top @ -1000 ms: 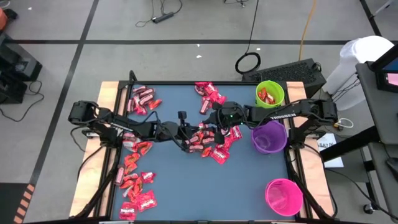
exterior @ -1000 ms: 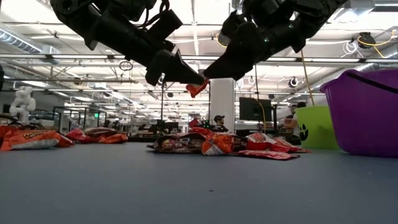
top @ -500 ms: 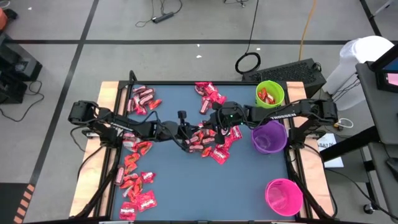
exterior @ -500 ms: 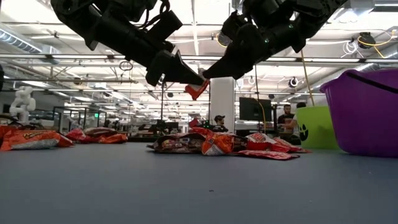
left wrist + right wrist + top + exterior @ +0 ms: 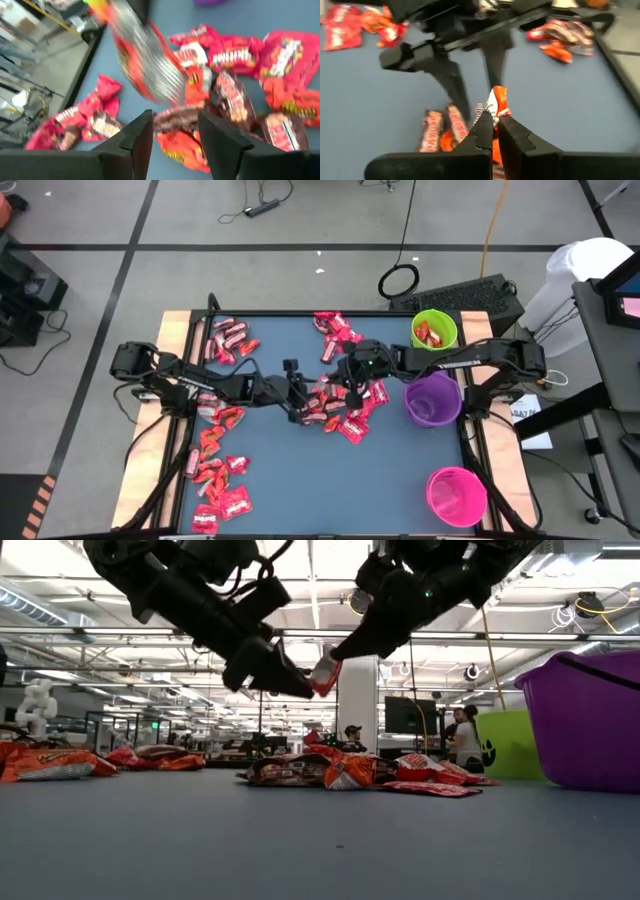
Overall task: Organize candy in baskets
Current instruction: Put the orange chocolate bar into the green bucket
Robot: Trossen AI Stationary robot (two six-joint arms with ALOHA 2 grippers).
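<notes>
The right gripper (image 5: 494, 121) has its two dark fingers (image 5: 479, 131) pinched together on an orange-and-white wrapped candy (image 5: 496, 102) held above the blue bench (image 5: 580, 110). Just beyond it the left gripper (image 5: 475, 82) points downward, its fingers apart. Below lie a few dark wrapped sweets (image 5: 442, 127). More red sweets (image 5: 362, 25) are scattered far off, and another cluster (image 5: 565, 35) lies near the bench's edge.

Slate-blue counter (image 5: 300, 470) edged in pale wood, strewn with candy (image 5: 222, 490) in shiny red, orange-red and dark maroon wrappers with white markings; lime-green basket (image 5: 434, 330), purple basket (image 5: 432, 400) and bright pink basket (image 5: 456, 495); black arms with one orange-red, silver-edged sweet (image 5: 324, 673) between.
</notes>
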